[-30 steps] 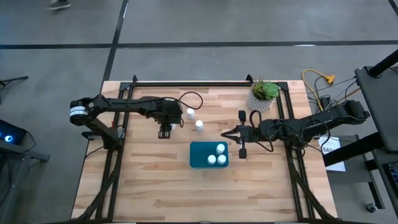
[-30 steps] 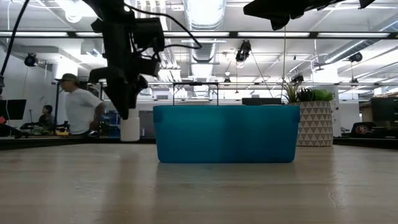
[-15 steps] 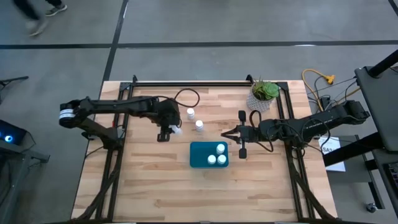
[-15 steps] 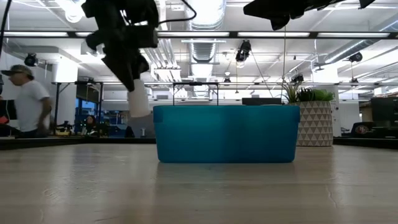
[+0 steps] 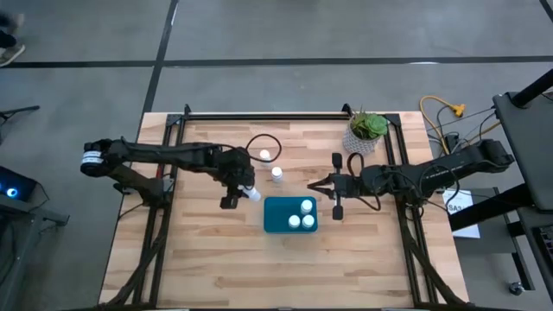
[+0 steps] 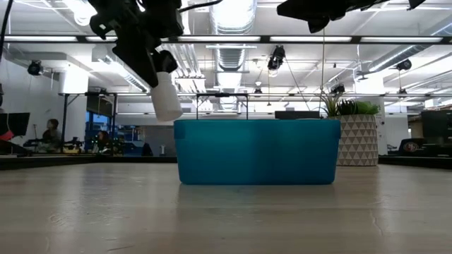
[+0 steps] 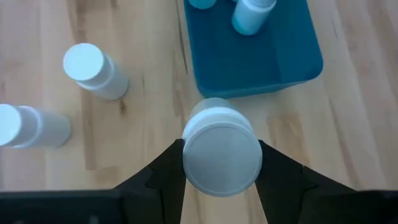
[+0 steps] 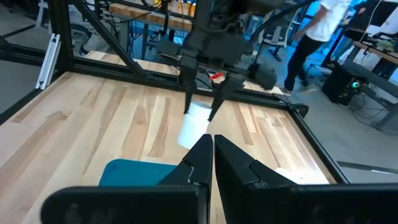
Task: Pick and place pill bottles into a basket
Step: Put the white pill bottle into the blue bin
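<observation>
My left gripper is shut on a white pill bottle, held above the table just left of the teal basket. Three bottles stand in the basket's right part. Two more bottles stand upright on the wood beyond the basket; they also show in the left wrist view. My right gripper hangs shut and empty above the table, beyond the basket's right end. My left gripper pinches the bottle between its two fingers, on the bottle's sides just below the cap. The fingers come slanting down from the table's left. The bottle hangs tilted below them, clear of the table, its bottom toward the basket.
A white patterned plant pot stands at the table's far right. A dark cable loop lies near the far bottles. Bare wood lies along the table's near side. People show in the room behind.
My left gripper has lifted the bottle higher above the table and carried it toward the table's near edge and right, toward the basket. The bottle hung upright just above the wood; now it hangs tilted and higher. My right gripper has kept still.
</observation>
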Robot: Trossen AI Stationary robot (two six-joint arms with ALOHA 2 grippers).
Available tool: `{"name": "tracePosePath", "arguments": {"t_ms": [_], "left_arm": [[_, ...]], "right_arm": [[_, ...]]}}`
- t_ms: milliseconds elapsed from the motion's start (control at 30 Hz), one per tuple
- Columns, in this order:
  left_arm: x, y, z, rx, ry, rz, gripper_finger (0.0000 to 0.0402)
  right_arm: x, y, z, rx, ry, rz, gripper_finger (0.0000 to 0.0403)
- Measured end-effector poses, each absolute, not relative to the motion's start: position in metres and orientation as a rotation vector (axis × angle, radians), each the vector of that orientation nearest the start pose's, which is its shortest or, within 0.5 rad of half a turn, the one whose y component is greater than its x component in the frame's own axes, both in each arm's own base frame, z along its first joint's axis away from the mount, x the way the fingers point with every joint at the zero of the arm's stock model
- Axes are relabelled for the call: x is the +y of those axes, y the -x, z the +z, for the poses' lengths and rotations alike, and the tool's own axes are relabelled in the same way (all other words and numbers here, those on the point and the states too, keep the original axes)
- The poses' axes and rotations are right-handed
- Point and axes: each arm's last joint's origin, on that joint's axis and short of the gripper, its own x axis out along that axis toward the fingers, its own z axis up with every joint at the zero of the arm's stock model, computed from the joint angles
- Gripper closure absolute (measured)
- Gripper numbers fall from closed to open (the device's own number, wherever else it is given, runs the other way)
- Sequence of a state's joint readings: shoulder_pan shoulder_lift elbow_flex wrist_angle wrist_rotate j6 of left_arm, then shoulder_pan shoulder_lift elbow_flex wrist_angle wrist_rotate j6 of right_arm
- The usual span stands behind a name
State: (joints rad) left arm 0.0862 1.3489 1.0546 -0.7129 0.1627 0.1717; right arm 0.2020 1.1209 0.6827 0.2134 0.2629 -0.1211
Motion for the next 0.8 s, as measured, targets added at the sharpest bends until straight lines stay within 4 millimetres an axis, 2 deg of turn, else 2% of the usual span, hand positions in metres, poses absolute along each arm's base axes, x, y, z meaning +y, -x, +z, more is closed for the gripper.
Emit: {"name": "tracePosePath", "arguments": {"t_ms": [233, 400, 633, 800], "left_arm": [[0.009, -0.276, 0.278, 0.959, -0.048, -0.179, 0.0258], [0.005, -0.289, 0.289, 0.932, -0.061, -0.189, 0.0258], [0.005, -0.313, 0.279, 0.983, -0.059, -0.191, 0.0258], [0.003, -0.333, 0.269, 1.065, -0.077, -0.219, 0.0258]], "right_arm": [[0.038, -0.234, 0.279, 0.198, 0.164, -0.135, 0.0394], [0.032, -0.221, 0.279, 0.266, 0.135, -0.248, 0.0394], [0.027, -0.203, 0.284, 0.292, 0.091, -0.333, 0.0394], [0.026, -0.200, 0.284, 0.296, 0.090, -0.331, 0.0394]]}}
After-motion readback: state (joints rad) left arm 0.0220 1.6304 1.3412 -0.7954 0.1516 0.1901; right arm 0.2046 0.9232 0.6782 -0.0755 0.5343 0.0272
